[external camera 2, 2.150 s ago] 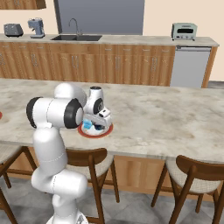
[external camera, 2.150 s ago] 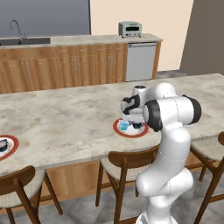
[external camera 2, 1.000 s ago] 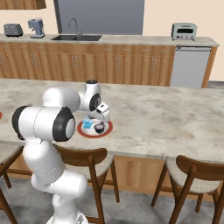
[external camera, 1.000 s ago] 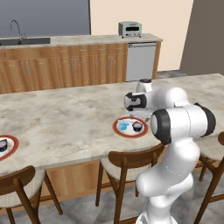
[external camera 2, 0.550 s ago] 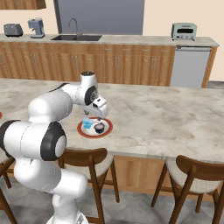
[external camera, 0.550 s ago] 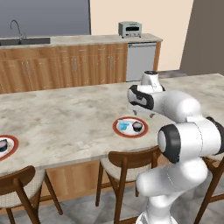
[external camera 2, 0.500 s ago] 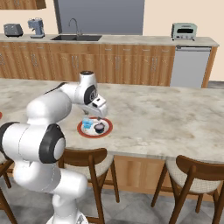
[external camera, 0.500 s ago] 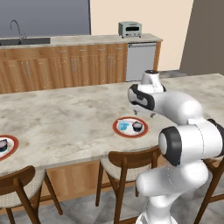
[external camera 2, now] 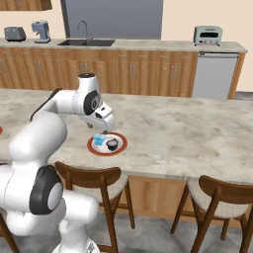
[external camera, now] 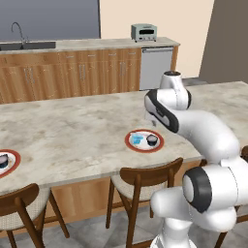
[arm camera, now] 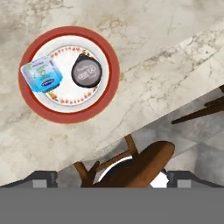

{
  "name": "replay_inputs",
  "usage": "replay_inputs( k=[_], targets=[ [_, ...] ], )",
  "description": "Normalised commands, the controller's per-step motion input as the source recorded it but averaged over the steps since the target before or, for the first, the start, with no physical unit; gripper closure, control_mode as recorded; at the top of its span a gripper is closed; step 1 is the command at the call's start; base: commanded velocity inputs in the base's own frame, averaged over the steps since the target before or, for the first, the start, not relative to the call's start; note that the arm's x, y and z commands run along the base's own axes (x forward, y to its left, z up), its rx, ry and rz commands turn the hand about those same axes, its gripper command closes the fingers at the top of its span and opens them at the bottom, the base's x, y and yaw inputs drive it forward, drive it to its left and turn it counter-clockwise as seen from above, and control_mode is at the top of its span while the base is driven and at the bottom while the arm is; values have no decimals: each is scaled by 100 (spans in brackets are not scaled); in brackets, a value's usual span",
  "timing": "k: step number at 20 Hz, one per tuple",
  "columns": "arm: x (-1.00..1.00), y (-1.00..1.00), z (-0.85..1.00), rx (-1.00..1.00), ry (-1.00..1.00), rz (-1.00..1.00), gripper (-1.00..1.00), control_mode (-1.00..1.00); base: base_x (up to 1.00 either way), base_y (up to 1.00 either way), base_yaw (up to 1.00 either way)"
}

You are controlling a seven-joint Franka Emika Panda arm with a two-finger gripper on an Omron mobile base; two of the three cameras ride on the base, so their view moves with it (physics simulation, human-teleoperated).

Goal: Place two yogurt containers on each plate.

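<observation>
Near plate [arm camera: 69, 74] holds a blue tub [arm camera: 41, 74] beside a dark cup [arm camera: 86, 72]; label print unreadable. Left base view adds a second plate [external camera: 10, 162] carrying a dark cup [external camera: 3, 161]. Gripper [external camera 2: 105, 129] hangs above the near plate; fingers are spread wide open.

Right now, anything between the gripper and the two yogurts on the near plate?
Nothing visible. In the hand view the light blue yogurt box and the dark yogurt cup sit uncovered on the red-rimmed plate, with only bare countertop around it.
</observation>
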Motion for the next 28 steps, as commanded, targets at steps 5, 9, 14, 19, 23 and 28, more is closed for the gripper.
replay_inputs(
  k=[5, 9, 14, 19, 23, 28],
  targets=[
    [-61, 6, 44, -1, -7, 0, -100, -100, 0, 0, 0],
    [-66, 3, 48, -3, -17, 0, -100, -100, 0, 0, 0],
    [-66, 5, 46, -2, -20, 0, -100, -100, 0, 0, 0],
    [-64, 5, 39, -2, -18, 0, -100, -100, 0, 0, 0],
    [-61, 6, 35, -3, -12, 0, -100, -100, 0, 0, 0],
    [-53, 6, 32, -5, -10, 0, -100, -100, 0, 0, 0]
  ],
)
